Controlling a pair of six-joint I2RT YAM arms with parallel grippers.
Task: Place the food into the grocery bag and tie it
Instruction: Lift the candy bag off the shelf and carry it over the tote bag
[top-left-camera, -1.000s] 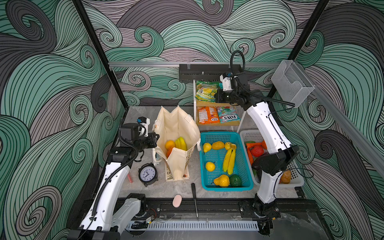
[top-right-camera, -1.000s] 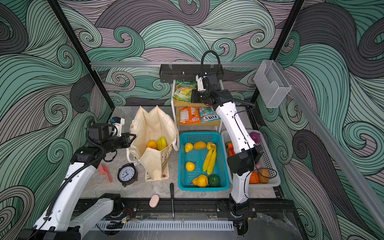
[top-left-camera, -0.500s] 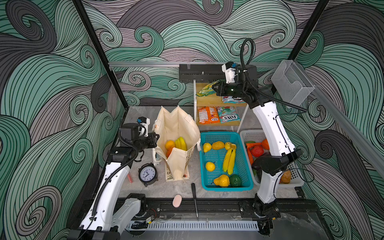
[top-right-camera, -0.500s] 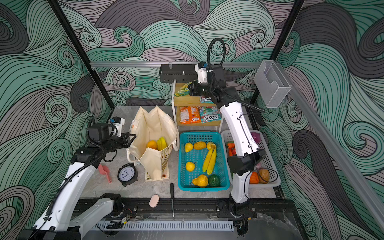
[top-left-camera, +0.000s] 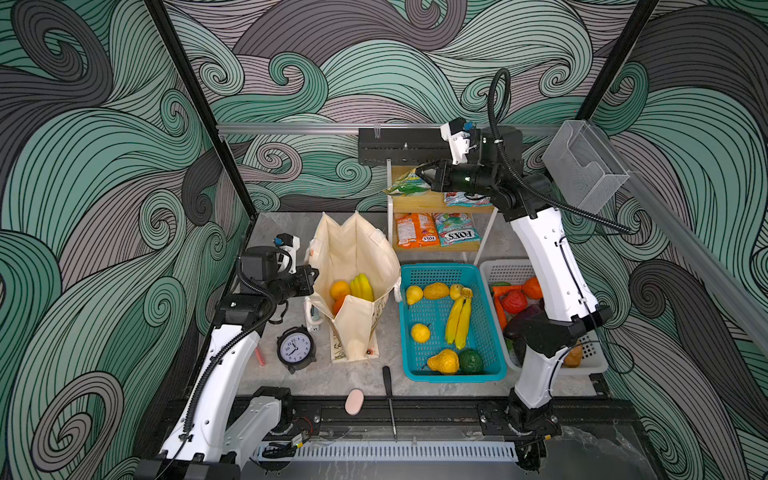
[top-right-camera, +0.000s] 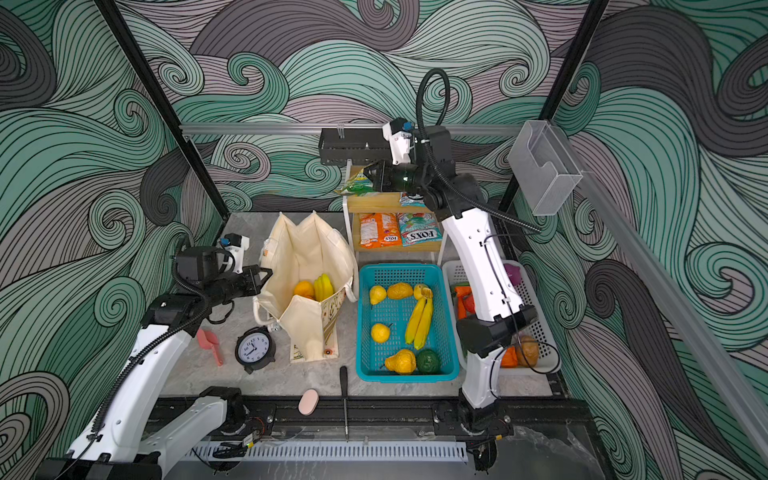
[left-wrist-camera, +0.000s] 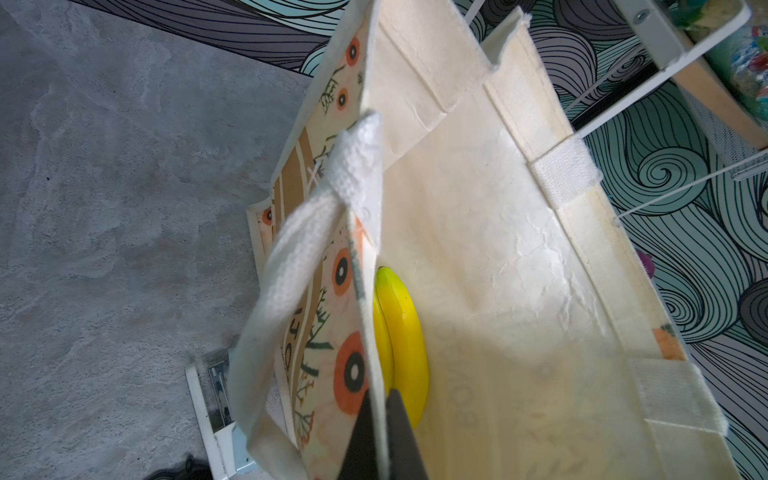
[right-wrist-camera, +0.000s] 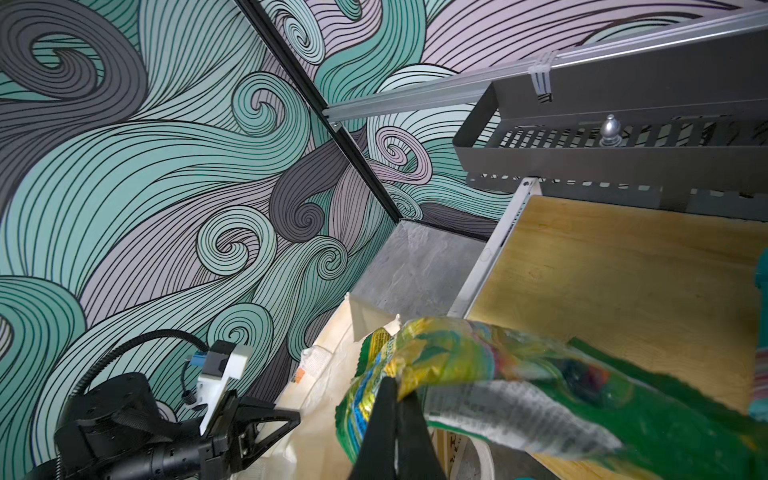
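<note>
Near the counter's front edge lay a pink oval pad (top-left-camera: 354, 401) and a round black alarm clock (top-left-camera: 295, 347), blocking nothing. Mid-counter, the left gripper (top-left-camera: 311, 277) pinched the cream canvas grocery bag (top-left-camera: 353, 249) open, with an orange (top-left-camera: 340, 289) and a yellow banana (top-left-camera: 361, 286) inside. At the far wooden shelf (top-left-camera: 432, 203), the right gripper (top-left-camera: 419, 172) clamped a green-yellow snack packet (top-left-camera: 405, 187). Fruit in the teal plastic basket (top-left-camera: 440, 269) and the tying were left.

I count 1 tote bag (top-left-camera: 353, 253) and 4 snack pkts (top-left-camera: 415, 237) in a top view. Also 1 teal basket (top-left-camera: 453, 377), 1 white basket (top-left-camera: 505, 272), 1 clock (top-left-camera: 296, 347), 1 screwdriver (top-left-camera: 387, 380), 1 pink pad (top-left-camera: 354, 401).
</note>
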